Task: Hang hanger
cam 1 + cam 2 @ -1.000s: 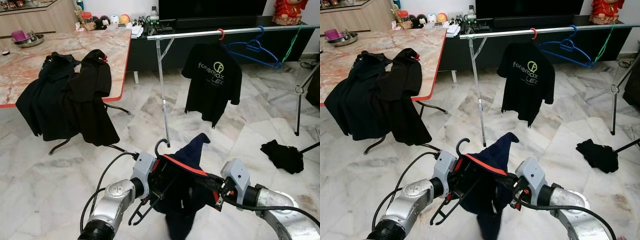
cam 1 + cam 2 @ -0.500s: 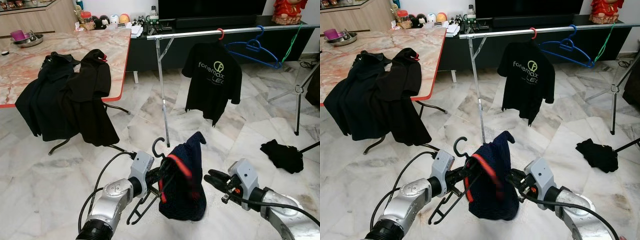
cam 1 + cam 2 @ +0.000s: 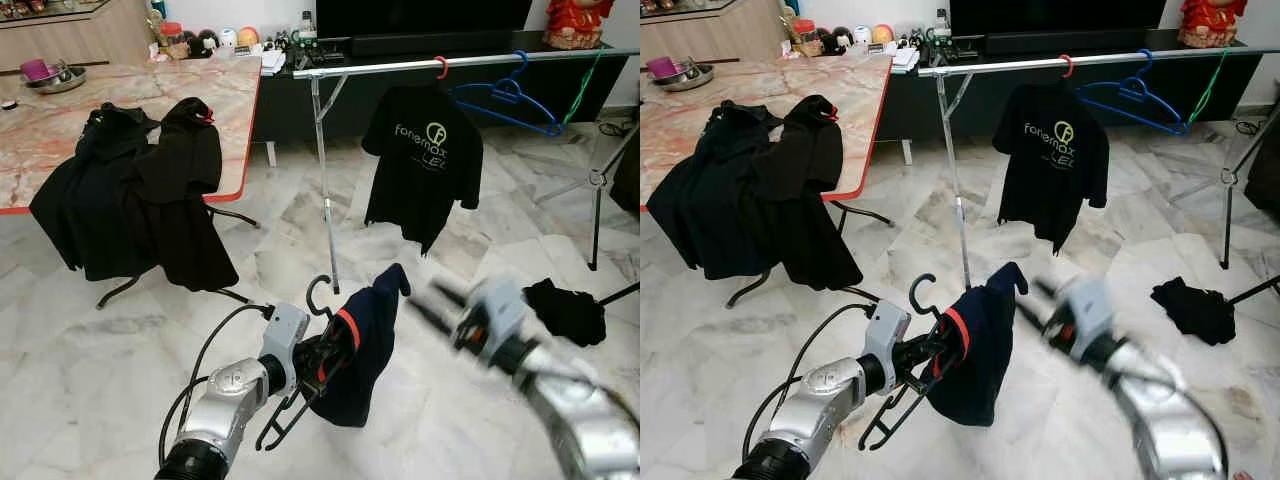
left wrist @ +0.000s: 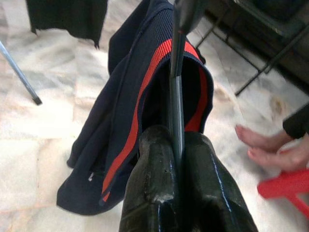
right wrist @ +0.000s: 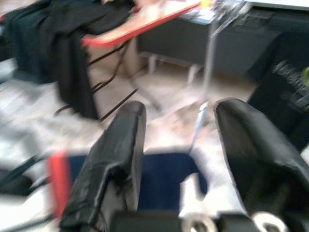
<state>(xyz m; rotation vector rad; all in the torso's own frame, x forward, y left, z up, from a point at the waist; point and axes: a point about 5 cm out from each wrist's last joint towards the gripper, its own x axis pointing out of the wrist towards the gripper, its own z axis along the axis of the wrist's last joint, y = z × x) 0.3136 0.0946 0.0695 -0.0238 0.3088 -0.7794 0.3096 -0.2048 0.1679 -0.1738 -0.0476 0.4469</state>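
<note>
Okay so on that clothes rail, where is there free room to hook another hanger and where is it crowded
The rail is bare between its left upright and the red hook of the black T-shirt. Right of that shirt it is crowded: the blue hanger and a green one hang close together.

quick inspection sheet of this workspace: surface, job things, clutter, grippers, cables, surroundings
surface: marble floor; pink marble table at the robot's left.
job's things: black hanger carrying a navy garment with an orange stripe; metal rail ahead with a black t-shirt and a blue hanger on it.
clutter: dark clothes draped over the table edge; a black garment on the floor.
grippers: left gripper shut on the hanger; right gripper open, empty, blurred, beside the garment.
cables: black cable looping along the left arm.
surroundings: TV cabinet behind the rail; a person's bare foot in the left wrist view.
</note>
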